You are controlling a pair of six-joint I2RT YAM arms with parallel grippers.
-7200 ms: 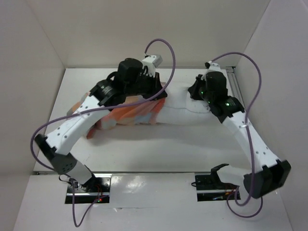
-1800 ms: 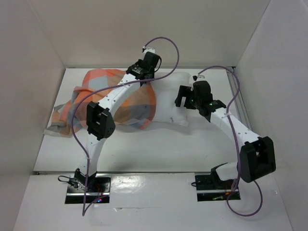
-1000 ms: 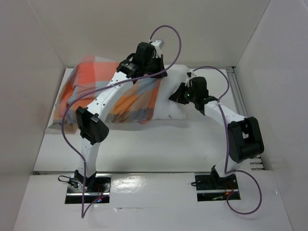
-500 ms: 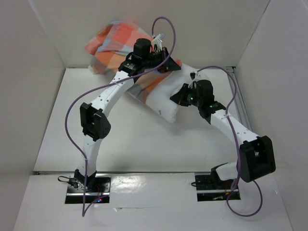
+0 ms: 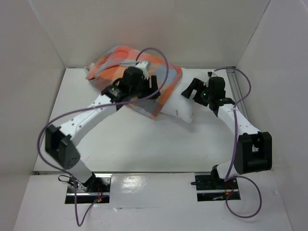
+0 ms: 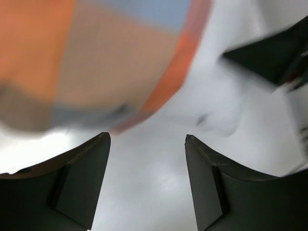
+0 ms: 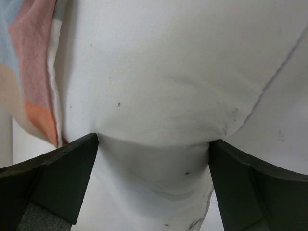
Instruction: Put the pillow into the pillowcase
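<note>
- The pillowcase (image 5: 117, 57), at the table's (image 5: 144, 144) far side, holds most of the pillow (image 5: 181, 109); one white end sticks out.
- Left gripper (image 6: 147, 144): fingers apart, empty, above the case's edge.
- Right gripper (image 7: 153, 140): spread wide, facing the bare end.

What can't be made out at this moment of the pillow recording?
Top view: how far the pillow reaches inside the pillowcase; its cloth and the left arm cover it.
Left wrist view: the pillowcase's hem; motion blur.
Right wrist view: the pillow's outline; cut off by the frame edges.
</note>
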